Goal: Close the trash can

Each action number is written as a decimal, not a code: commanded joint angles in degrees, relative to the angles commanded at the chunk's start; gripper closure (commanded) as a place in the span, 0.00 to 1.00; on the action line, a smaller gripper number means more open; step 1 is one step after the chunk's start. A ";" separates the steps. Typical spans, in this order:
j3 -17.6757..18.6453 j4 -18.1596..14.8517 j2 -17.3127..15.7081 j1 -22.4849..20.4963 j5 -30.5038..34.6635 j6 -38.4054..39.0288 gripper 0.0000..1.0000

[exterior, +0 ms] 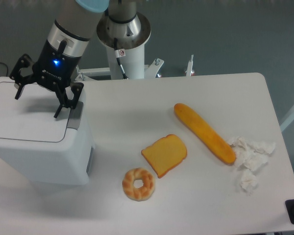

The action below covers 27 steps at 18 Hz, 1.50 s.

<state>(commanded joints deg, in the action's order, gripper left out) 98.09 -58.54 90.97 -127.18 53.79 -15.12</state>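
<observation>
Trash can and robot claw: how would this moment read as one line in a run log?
gripper: open, above lid | trash can: lid down flat | holding: nothing | table: baguette, toast slice, donut, crumpled tissue

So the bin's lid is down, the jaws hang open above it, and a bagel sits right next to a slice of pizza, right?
Not pizza: the camera view shows toast beside the bagel. The bin lid is down, gripper jaws open above it.

This looks like a robotics laboratory. The arm's base (123,30) is fixed on a white pedestal behind the gripper (36,100), at a plain white table (186,205). To the gripper's right lie toy foods: a baguette (204,132), toast (164,154) and a doughnut (138,184).
</observation>
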 joint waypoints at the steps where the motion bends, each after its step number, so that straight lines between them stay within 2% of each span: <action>1: 0.00 0.00 0.00 0.00 0.00 0.00 0.00; 15: -1.84 -0.09 -0.70 -2.37 -0.44 -0.09 0.00; 21: -5.79 0.17 -0.88 -9.83 -0.35 -2.37 0.00; 27: -7.03 0.18 -0.79 -18.09 0.53 -14.57 0.00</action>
<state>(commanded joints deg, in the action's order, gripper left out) 91.06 -58.36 90.17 -145.27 54.32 -29.68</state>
